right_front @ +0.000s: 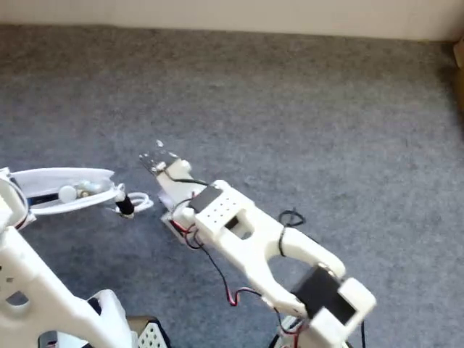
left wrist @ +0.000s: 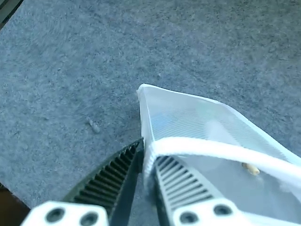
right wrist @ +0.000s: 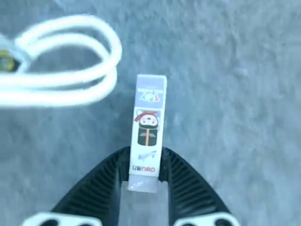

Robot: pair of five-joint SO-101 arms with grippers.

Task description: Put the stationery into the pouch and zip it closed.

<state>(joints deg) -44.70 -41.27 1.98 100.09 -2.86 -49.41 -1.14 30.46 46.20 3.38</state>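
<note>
A robotics test bench — grey felt mat [right_front: 312,94], white arm [right_front: 246,232] trailing bare wiring [right_front: 226,288].

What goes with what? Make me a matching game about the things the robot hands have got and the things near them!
Things:
1. white see-through mesh pouch
2. small white box with a picture label
3. white cord
4. grey felt table

States:
A. pinched in the right hand
B. spread out under both arms
C. pinched in the left hand
D. curled in a loop

Pairs: 1-C, 2-A, 3-D, 4-B
</note>
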